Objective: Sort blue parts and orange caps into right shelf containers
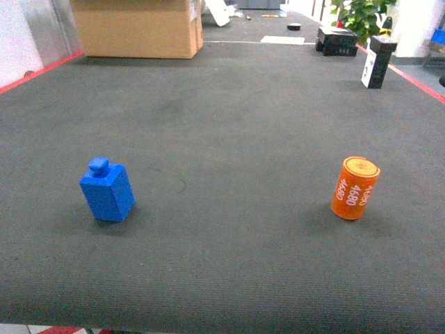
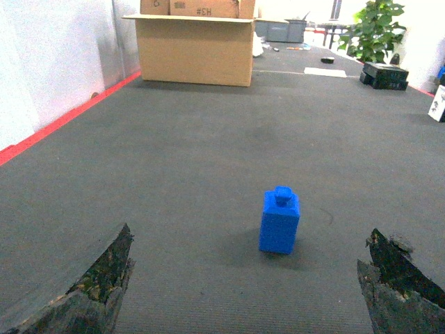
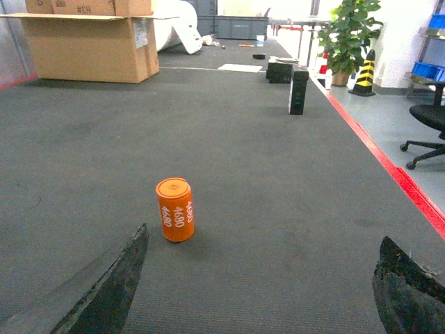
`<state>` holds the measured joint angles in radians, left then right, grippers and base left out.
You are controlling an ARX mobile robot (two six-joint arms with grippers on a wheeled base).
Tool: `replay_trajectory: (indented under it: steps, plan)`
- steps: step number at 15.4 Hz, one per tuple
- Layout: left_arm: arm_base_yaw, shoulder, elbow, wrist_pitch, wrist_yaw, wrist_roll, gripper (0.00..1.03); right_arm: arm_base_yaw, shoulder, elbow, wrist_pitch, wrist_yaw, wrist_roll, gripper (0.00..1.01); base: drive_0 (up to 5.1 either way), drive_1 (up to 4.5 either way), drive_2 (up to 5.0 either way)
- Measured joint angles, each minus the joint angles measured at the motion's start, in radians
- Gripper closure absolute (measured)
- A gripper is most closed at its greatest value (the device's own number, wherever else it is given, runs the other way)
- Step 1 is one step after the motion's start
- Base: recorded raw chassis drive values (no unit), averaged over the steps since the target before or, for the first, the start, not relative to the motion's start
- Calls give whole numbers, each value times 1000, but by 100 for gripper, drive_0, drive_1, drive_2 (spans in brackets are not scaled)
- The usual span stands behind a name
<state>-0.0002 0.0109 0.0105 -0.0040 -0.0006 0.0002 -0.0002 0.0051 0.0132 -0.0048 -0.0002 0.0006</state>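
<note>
A: Parts? 
B: Blue part (image 1: 107, 190) upright on the mat (image 1: 229, 125), left; orange cap (image 1: 354, 188) upright, right, well apart.
A: Grippers? 
B: Left gripper (image 2: 243, 292), right gripper (image 3: 257, 292) both wide open, empty.

head: high, slanting down at mat (image 1: 222, 125) | wrists: low, forward | shared: cardboard box (image 1: 139, 28)

A warehouse-like workspace: cardboard box (image 1: 137, 26), red floor tape (image 3: 389, 167), traffic cone (image 3: 364, 72) (potted plant (image 3: 345, 36) nearby).
</note>
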Motion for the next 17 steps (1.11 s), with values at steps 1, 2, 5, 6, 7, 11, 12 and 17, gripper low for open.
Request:
replay_trajectory:
  steps: [1, 2, 5, 6, 7, 11, 12, 17]
  plan:
    - [0, 0, 0, 0, 0, 0, 5, 0, 0, 0, 0, 0, 0, 3, 0, 0, 0]
    - [0, 0, 0, 0, 0, 0, 5, 0, 0, 0, 0, 0, 0, 3, 0, 0, 0]
    - [-95, 201, 32, 101, -232, 1, 5, 2, 3, 1, -10, 5, 4, 3, 0, 0, 0]
    - [-51, 397, 78, 264, -230, 0, 5, 52, 140, 24, 49, 75, 36, 3, 0, 0, 0]
    - [-25, 592, 154, 418, -177, 1, 5, 82, 370, 69, 224, 67, 46, 3, 0, 0, 0]
    - [-84, 1248, 434, 566, -22, 8, 5, 151, 1171, 297, 741, 23, 49, 3, 0, 0, 0]
    - [-93, 1340, 466, 583, -21, 8, 5, 171, 1304, 331, 787, 25, 47, 3, 0, 0, 0]
    - [-125, 1600, 521, 660, -5, -48, 5, 183, 1672, 466, 871, 15, 41, 3, 0, 0, 0]
